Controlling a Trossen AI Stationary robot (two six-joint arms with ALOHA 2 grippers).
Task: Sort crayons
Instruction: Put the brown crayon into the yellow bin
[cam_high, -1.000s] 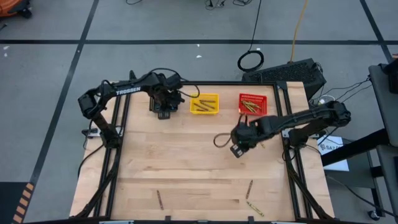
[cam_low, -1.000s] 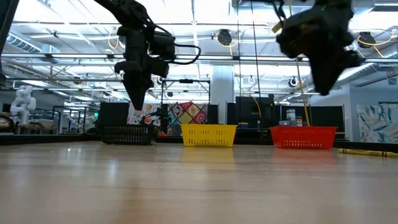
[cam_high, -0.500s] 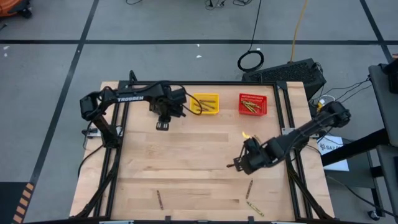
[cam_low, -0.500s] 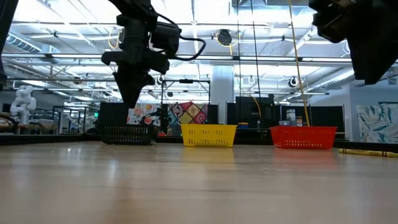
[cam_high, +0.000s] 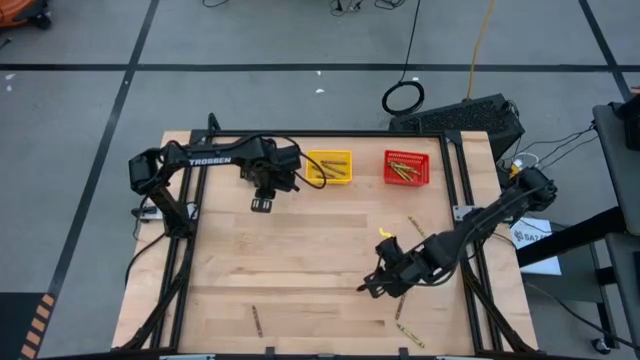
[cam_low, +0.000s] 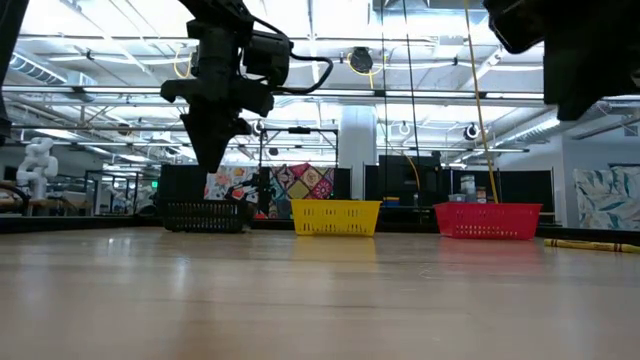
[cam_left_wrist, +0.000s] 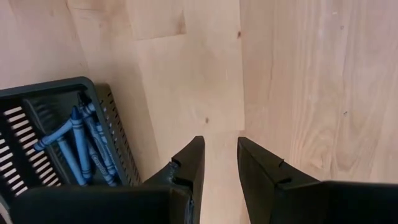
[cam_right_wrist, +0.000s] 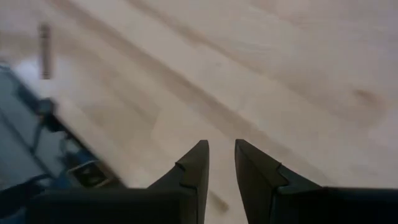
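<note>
Crayons (cam_high: 403, 298) lie scattered near right hand (cam_high: 367, 287).

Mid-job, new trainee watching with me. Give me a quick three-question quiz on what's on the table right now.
1. True or false: the left gripper is holding something.
2. Which bin holds the blue crayons? A) yellow B) red C) dark
3. Which gripper is nearer the loose yellow crayon on the table?

Key:
1. False: its fingers stand apart with only bare wood between them.
2. C: the dark bin, beside the left gripper.
3. The right gripper, open and empty just above that crayon's corner of the table.
</note>
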